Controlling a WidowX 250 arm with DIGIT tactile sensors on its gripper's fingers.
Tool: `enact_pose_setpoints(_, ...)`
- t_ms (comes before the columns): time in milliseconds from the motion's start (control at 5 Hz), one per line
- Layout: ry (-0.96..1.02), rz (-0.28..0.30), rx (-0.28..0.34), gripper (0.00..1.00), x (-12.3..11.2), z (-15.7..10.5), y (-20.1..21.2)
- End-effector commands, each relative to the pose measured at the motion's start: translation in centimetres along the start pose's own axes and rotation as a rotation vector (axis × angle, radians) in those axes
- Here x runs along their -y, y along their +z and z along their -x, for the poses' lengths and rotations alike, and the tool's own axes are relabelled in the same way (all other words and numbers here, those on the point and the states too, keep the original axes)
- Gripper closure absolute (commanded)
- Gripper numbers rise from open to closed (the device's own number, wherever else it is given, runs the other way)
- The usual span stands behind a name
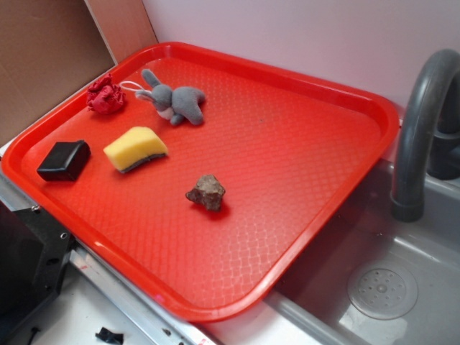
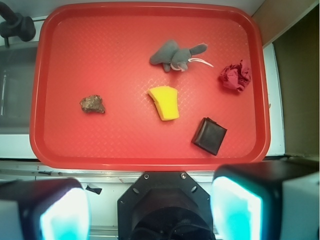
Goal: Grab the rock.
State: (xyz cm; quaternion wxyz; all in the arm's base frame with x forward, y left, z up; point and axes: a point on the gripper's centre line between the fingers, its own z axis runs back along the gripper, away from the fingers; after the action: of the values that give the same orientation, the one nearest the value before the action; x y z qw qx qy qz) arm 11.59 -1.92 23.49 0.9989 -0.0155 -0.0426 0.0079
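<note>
Exterior view first: the red tray sits beside a grey sink, and the rock lies alone on open tray floor, roughly mid-tray, toward the near edge. Up and left of it is the yellow sponge, then the black block near the left rim. Further back, the grey plush mouse and the red ball sit side by side. No arm shows here at all, so nothing is touching the rock.

Now the wrist view, looking straight down from high above: the rock sits on the left part of the tray, well apart from the sponge, the block, the mouse and the ball. At the bottom edge the gripper has its two fingers spread wide, released, holding nothing, and it hangs over the table edge rather than over the tray.

So the score reads: nothing done yet. The whole job looks to be ahead, meaning travel over the rock, descend, close, lift. Clear space all round the stone should make the approach easy.
</note>
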Motion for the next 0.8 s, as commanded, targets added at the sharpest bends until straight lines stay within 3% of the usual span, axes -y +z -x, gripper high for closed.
enact_pose_setpoints(0,0.000,0.000,0.000,0.00,0.0,0.0,0.0)
enact_pose_setpoints(200,0.250,-0.012,0.003,0.00,2.3,-0.1,-1.7)
enact_pose_setpoints(600,0.758,0.082,0.040,0.00,6.1,-1.3,-5.7)
